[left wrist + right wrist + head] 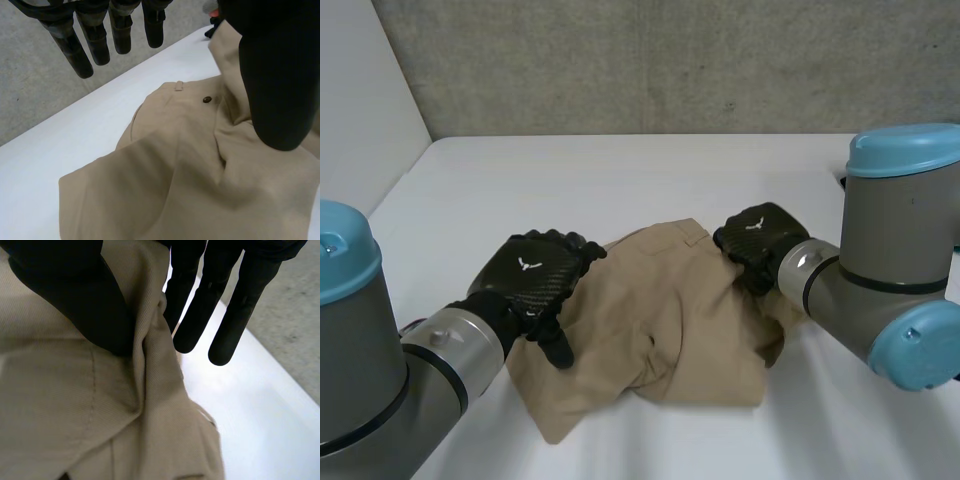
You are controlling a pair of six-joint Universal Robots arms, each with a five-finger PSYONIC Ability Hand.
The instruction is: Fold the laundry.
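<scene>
You have one pair of beige trousers (670, 320) lying crumpled and partly folded on the white table (620, 170), near the table's front edge and between the two arms. The left hand (530, 275) sits at the garment's left edge, its palm over the cloth. In the left wrist view its fingers (100, 40) hang straight and spread, clear of the fabric, while the thumb (277, 75) lies across the cloth; nothing is gripped, so record this hand as relaxed and wide. In the same view you can see a dark button (207, 100) and a belt loop (178, 86) on the waistband, which lies beyond the fingertips, towards the table's far side. The right hand (755, 235) is at the garment's far right part, near the waistband. In the right wrist view its thumb (75, 290) presses against a raised ridge of cloth, and its straight fingers (200, 310) stand on the other side of that ridge, the nearest one touching it, so this hand pinches a fold of the trousers. Behind the table stands a grey concrete wall (670, 60).
</scene>
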